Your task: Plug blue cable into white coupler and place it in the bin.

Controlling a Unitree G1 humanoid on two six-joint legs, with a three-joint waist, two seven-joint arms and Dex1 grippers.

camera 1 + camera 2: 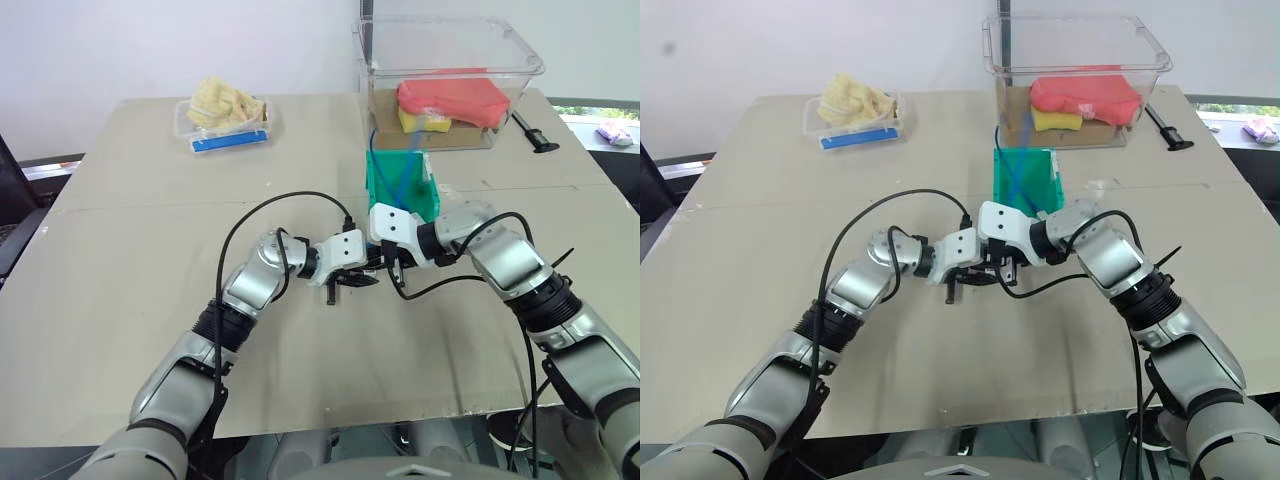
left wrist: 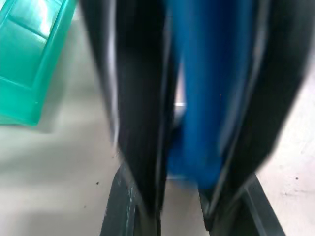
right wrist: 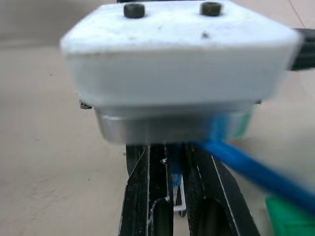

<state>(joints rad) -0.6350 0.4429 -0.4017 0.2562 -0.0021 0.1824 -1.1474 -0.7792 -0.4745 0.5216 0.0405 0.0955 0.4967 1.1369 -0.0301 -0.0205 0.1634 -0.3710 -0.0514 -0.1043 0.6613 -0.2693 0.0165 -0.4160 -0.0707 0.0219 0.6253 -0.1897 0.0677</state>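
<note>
In the left eye view, the left gripper (image 1: 352,281) and the right gripper (image 1: 393,262) are seen tip to tip over the middle of the cardboard-covered table (image 1: 120,290). The green bin (image 1: 402,185) stands just beyond them, at about one o'clock from the meeting point, and part of the blue cable (image 1: 388,172) lies inside it. Farther out at twelve o'clock a large clear tub (image 1: 447,62) holds a red and yellow item. A small clear tray (image 1: 224,122) with a blue label is seen at ten o'clock.

In the right eye view the same arrangement is repeated, with the bin just past the right wrist.

In the left wrist view, a blurred blue stretch of cable is seen pinched between the right gripper's narrowly set black fingers (image 2: 138,113), with the bin close by.

In the right wrist view, the right gripper's fingers (image 3: 147,196) are seen drawn tight together, with the blue cable clamped between them. The left gripper's white housing fills the space straight ahead, and the cable runs off from it.
</note>
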